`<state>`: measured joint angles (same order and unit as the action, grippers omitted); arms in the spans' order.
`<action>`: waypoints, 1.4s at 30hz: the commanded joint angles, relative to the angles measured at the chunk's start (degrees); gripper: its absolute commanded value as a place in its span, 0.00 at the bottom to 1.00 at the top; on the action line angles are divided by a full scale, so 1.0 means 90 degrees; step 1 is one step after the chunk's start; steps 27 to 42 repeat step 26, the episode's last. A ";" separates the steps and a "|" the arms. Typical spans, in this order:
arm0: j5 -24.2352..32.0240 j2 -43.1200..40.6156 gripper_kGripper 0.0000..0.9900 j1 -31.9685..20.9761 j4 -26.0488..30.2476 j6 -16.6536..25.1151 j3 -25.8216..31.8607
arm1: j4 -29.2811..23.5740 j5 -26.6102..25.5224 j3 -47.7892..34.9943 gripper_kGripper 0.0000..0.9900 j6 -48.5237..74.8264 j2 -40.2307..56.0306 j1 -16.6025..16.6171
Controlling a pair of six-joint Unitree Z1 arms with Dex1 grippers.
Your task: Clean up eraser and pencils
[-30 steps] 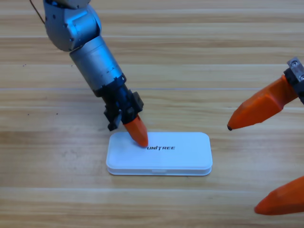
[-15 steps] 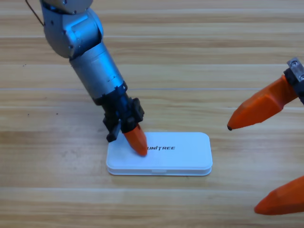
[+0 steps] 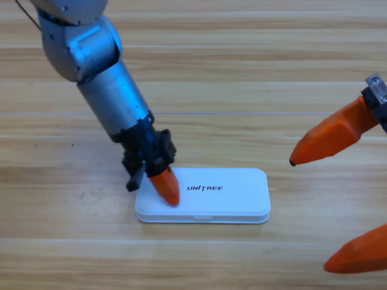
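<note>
A white case [image 3: 224,196] marked UNITREE lies shut on the wooden table, lid down. My left gripper [image 3: 167,192] points down onto the left part of its lid, the orange tip resting on it, jaws together with nothing between them. At the right edge of the picture my right gripper [image 3: 311,211] waits, large and partly cut off, its two orange jaws spread wide apart. The eraser and the pencils are out of view.
The left arm's grey body [image 3: 103,78] slants down from the upper left corner towards the case. Bare wooden table [image 3: 242,78] lies all around the case.
My left gripper has slid leftwards along the lid, from beside the UNITREE lettering to nearer the case's left end. The right gripper has held still.
</note>
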<state>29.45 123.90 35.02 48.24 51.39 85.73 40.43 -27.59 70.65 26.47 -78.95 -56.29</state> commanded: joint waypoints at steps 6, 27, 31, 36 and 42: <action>-0.0254 -0.2019 0.92 0.0611 0.1495 -0.0632 0.0865 | -0.0068 -0.0118 -0.0145 0.99 -0.0080 -0.0222 0.0034; -0.0274 -0.2868 1.00 0.1627 0.1241 -0.1697 0.0425 | -0.0068 -0.0118 -0.0155 0.99 -0.0080 -0.0212 0.0034; -0.0274 -0.2868 1.00 0.1627 0.1241 -0.1697 0.0425 | -0.0068 -0.0118 -0.0155 0.99 -0.0080 -0.0212 0.0034; -0.0274 -0.2868 1.00 0.1627 0.1241 -0.1697 0.0425 | -0.0068 -0.0118 -0.0155 0.99 -0.0080 -0.0212 0.0034; -0.0274 -0.2868 1.00 0.1627 0.1241 -0.1697 0.0425 | -0.0068 -0.0118 -0.0155 0.99 -0.0080 -0.0212 0.0034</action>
